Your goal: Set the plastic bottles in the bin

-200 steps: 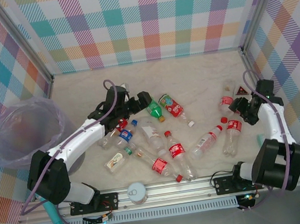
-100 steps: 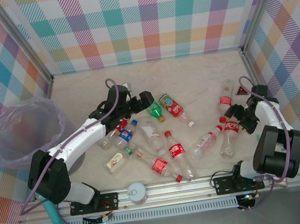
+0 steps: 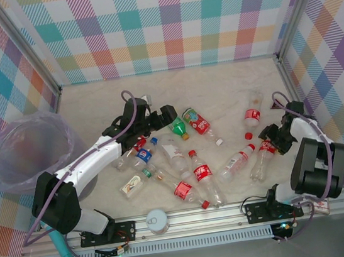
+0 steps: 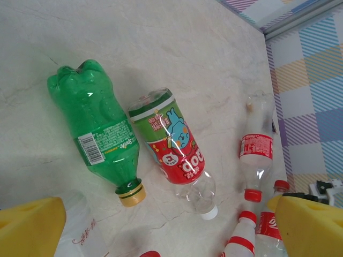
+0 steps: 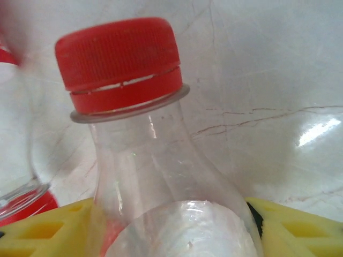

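Several plastic bottles lie scattered mid-table. My left gripper (image 3: pixel 167 115) (image 4: pixel 169 225) hovers open just above a green bottle (image 3: pixel 177 128) (image 4: pixel 96 123) and a clear bottle with a red-and-green label (image 3: pixel 198 124) (image 4: pixel 174 147), holding nothing. My right gripper (image 3: pixel 273 137) (image 5: pixel 171 225) is low at the right. Its yellow fingers (image 5: pixel 48 230) stand on either side of the shoulder of a clear red-capped bottle (image 3: pixel 262 160) (image 5: pixel 144 160); a dark gap shows on one side. A blue-labelled bottle (image 3: pixel 142 154) lies near the left arm. The lilac-lined bin (image 3: pixel 4 176) stands at the far left.
A white canister with a grey lid (image 3: pixel 157 220) sits on the front rail. Another red-labelled bottle (image 3: pixel 252 115) lies just beyond my right gripper. Metal posts and checkered walls close in the table at the back and sides.
My right gripper dropped and moved inward onto the red-capped bottle's neck. The red-labelled bottle beyond it slid left. My left arm barely moved.
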Controlling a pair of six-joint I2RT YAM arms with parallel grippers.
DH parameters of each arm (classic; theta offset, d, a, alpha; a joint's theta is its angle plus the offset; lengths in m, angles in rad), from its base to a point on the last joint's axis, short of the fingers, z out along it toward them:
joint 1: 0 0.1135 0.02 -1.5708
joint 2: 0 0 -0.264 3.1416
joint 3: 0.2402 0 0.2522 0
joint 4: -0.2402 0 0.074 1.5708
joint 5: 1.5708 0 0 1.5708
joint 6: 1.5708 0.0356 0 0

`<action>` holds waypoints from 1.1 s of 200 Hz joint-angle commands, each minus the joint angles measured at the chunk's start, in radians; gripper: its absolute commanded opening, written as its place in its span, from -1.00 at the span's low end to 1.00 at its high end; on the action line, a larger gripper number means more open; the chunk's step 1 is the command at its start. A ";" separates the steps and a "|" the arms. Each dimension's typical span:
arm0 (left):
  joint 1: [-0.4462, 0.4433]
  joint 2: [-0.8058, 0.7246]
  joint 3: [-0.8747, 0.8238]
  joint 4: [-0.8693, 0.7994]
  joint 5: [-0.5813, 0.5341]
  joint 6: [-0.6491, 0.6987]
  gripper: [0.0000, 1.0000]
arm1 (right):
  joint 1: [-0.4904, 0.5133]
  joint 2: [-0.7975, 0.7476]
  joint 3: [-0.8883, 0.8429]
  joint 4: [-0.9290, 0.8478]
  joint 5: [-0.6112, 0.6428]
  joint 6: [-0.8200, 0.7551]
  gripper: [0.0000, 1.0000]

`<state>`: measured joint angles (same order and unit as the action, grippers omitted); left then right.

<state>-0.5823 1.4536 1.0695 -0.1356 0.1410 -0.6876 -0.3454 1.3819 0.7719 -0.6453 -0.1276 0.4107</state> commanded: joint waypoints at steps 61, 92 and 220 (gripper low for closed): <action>-0.066 0.060 0.136 0.022 0.250 0.175 1.00 | 0.162 -0.333 0.182 -0.031 -0.249 0.153 0.21; -0.137 0.050 0.158 -0.009 0.318 0.260 1.00 | 0.327 -0.282 0.220 0.116 -0.201 0.261 0.18; -0.313 0.290 0.319 0.076 0.300 0.306 0.99 | 0.497 -0.211 0.181 0.365 -0.328 0.385 0.16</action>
<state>-0.8684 1.7271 1.3285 -0.1005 0.4335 -0.4019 0.1390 1.1660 0.9627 -0.3340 -0.4198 0.7776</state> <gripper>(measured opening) 0.997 0.580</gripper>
